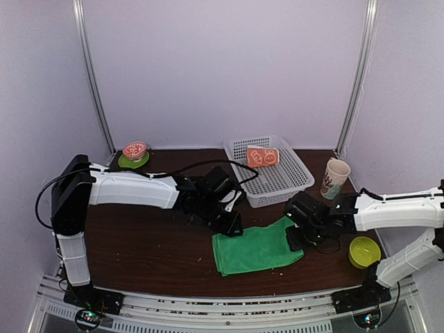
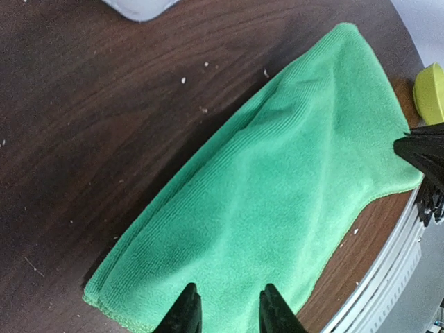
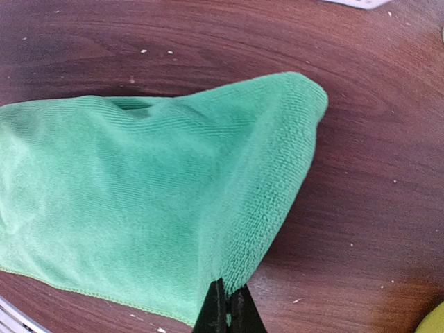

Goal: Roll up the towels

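Note:
The green towel (image 1: 255,250) lies folded on the dark table between the two arms. My left gripper (image 1: 231,227) hovers at its far left corner; in the left wrist view its fingers (image 2: 227,312) stand open over the green towel (image 2: 277,201), holding nothing. My right gripper (image 1: 294,239) is shut on the towel's right edge; the right wrist view shows its fingertips (image 3: 229,312) pinching the folded edge of the green towel (image 3: 159,201), which is lifted a little there. The orange cup (image 1: 262,157), on its side, lies in the white basket (image 1: 288,180).
A patterned cup (image 1: 335,178) stands right of the basket. A yellow-green bowl (image 1: 364,251) sits near my right arm and shows in the left wrist view (image 2: 431,94). A red bowl on a green plate (image 1: 134,155) is at the back left. The table's front rail (image 2: 388,270) is close.

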Motion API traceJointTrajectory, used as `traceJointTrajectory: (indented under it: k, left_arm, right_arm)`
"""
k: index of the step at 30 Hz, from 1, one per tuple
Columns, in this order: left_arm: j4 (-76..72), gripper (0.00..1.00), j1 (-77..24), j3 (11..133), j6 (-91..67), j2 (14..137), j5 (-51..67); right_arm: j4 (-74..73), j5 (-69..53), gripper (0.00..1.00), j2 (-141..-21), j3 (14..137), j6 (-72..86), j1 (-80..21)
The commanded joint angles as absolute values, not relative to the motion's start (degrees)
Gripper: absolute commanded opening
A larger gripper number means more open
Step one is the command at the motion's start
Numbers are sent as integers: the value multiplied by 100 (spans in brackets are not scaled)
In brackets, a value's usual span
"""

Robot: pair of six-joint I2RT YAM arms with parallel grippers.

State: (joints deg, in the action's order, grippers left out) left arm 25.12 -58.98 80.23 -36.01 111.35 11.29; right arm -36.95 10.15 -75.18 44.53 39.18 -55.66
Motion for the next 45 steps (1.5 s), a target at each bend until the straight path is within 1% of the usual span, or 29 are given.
traceJointTrajectory:
  k: [1, 9, 20, 32, 37, 42, 45]
  left_arm:
    - [2240, 30, -5915, 7723, -3634, 11069, 1253]
    - [1948, 30, -5909, 7425, -3745, 10893, 1306]
    - [1652, 30, -5893, 7402, -3819, 10772, 1209]
    - [879, 30, -5751, 7505, -4057, 11034, 2152]
    - [1109, 28, -5695, 7577, -4045, 11160, 2072]
    - [560, 27, -5586, 7333, -4177, 11058, 2421]
    - [83, 30, -5541, 7361, -4351, 11085, 2777]
  right_arm:
    - [-3428, 1152, 0, -7717, 4771, 3718, -5737]
    - [-3135, 764, 0, -8160, 4970, 3494, -5888]
    - [-2569, 270, 0, -8462, 4754, 3435, -6136]
    - [-1920, -91, 0, -8839, 4574, 3232, -6277]
    - [-1965, -51, 0, -8792, 4565, 3195, -6280]
    - [-1974, -148, 0, -8958, 4522, 3133, -6315]
    - [-1812, -250, 0, -8961, 4408, 3137, -6320]
